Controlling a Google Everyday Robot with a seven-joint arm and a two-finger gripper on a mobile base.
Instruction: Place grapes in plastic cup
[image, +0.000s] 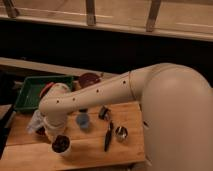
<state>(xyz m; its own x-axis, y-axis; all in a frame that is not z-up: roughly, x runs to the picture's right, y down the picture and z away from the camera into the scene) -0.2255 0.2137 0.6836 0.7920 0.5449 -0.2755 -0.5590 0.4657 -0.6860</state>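
Observation:
My gripper (48, 131) hangs under the white wrist at the left of the wooden table (90, 152), mostly hidden by the arm. A small dark reddish patch shows just beside it. A dark purple-brown round mass, likely the grapes (61, 142), sits in the top of the wide white cup (63, 150) just right of and below the gripper. The blue-grey plastic cup (82, 120) stands upright, a short way right of the gripper and behind the white cup.
Crinkled clear plastic (35, 121) lies left of the gripper. A green tray (30, 92) and a dark bowl (89, 79) sit behind. A black object (104, 113), a black tool (108, 136) and a shiny metal cup (120, 132) lie to the right.

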